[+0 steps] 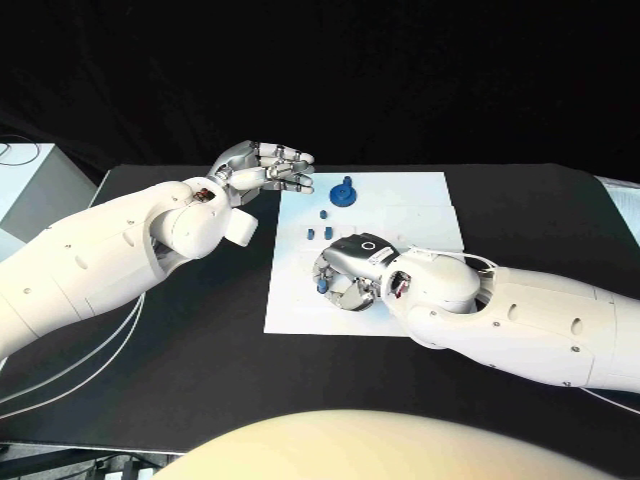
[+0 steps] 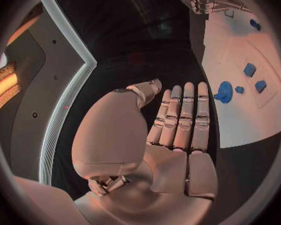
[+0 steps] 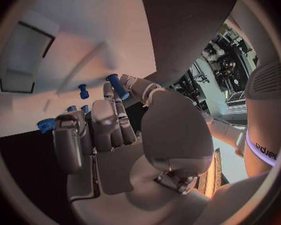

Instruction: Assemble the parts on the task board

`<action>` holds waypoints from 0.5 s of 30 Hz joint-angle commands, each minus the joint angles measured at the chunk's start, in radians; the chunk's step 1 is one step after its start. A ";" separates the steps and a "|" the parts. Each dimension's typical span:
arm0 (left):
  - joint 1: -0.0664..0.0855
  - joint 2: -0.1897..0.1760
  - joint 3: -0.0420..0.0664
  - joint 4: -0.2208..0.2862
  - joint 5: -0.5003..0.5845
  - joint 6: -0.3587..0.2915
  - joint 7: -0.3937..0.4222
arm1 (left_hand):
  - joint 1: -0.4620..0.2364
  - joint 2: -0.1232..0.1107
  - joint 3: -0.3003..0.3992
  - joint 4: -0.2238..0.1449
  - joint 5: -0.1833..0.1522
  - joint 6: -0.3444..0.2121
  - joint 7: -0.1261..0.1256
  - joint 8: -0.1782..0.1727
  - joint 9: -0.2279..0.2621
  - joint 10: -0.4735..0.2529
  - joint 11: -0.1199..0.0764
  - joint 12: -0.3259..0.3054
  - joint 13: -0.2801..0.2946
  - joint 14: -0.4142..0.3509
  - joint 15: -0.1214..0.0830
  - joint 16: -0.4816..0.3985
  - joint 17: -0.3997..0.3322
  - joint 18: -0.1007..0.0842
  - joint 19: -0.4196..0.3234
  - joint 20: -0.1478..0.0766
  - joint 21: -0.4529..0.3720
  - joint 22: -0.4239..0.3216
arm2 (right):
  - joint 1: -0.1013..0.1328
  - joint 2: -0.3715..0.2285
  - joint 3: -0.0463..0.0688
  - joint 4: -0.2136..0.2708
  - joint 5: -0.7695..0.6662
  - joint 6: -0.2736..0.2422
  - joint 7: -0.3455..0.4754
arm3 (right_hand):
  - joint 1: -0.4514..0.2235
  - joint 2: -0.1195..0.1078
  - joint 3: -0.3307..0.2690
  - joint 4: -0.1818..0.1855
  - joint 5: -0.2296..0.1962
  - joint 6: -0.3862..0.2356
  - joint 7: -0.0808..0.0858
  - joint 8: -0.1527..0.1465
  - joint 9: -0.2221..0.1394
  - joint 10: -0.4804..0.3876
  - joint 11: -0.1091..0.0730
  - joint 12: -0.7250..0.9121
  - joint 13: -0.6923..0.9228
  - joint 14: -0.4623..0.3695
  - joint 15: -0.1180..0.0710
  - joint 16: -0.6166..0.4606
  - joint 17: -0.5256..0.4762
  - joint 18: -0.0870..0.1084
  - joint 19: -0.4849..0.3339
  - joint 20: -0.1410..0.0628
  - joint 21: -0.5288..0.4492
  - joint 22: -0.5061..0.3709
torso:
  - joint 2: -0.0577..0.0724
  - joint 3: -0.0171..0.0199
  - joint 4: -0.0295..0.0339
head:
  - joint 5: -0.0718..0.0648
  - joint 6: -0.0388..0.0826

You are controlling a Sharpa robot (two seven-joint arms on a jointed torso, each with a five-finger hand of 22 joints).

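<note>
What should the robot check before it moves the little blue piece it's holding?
1. Blue peg pinched by right hand fingers: ok.
2. Peg held straight enough to go in: cannot tell.
3. Left hand holds nothing, fingertips over the task board's left edge: ok.
4. Blue gear lies on the board, away from the right hand: ok.
5. Small blue pieces close to the right hand, could be bumped: not ok.

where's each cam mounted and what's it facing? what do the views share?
Head view: on the robot's head, looking down at the task board; both arms show.
Left wrist view: behind the left hand, empty, fingers straight, tips over the board's left edge.
Right wrist view: behind the right hand, pinching a blue peg over the board.
Shared: board, blue gear.
</note>
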 commanded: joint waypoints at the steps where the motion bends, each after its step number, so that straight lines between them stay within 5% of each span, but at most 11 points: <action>1: 0.000 0.001 0.000 0.001 0.006 0.014 0.005 | 0.002 0.007 -0.002 0.002 -0.004 0.001 0.008 0.002 -0.001 -0.003 0.004 0.004 0.002 0.008 0.001 -0.003 0.001 0.014 0.004 0.001 -0.002 -0.001 | -0.001 -0.002 0.000 0.002 -0.006 -0.018 -0.005 | 0.005 -0.008 -0.007 0.001 0.000 -0.016 0.002 -0.010 -0.003 -0.017 0.001 -0.007 -0.003 0.001 0.008 0.005 -0.001 -0.007 0.108 0.007 0.004 0.263 | 0.000 0.0005 -0.0003 | -0.002 0.000; 9: 0.000 0.001 0.000 0.001 0.006 0.015 0.003 | 0.002 0.007 -0.002 0.002 -0.004 0.001 0.008 0.002 -0.001 -0.003 0.004 0.004 0.002 0.008 0.001 -0.003 0.001 0.014 0.004 0.001 -0.002 -0.001 | -0.002 -0.002 0.000 -0.001 -0.012 -0.047 -0.027 | 0.037 0.000 -0.092 0.012 -0.009 -0.119 0.007 -0.074 -0.036 -0.128 0.020 -0.014 -0.025 -0.012 0.022 0.009 -0.012 -0.007 0.108 0.017 0.004 0.263 | 0.000 0.0007 -0.0004 | -0.003 0.000; 15: 0.000 0.001 0.000 0.001 0.006 0.016 0.003 | 0.002 0.007 -0.002 0.002 -0.004 0.001 0.008 0.002 -0.001 -0.003 0.004 0.004 0.002 0.008 0.001 -0.003 0.001 0.014 0.004 0.001 -0.002 -0.001 | -0.002 0.001 0.000 -0.005 -0.015 -0.045 -0.037 | 0.050 0.008 -0.119 0.017 -0.008 -0.135 0.008 -0.084 -0.046 -0.144 0.022 -0.007 -0.027 -0.015 0.025 0.011 -0.014 -0.007 0.108 0.018 0.004 0.263 | 0.000 0.0001 0.0002 | -0.004 0.000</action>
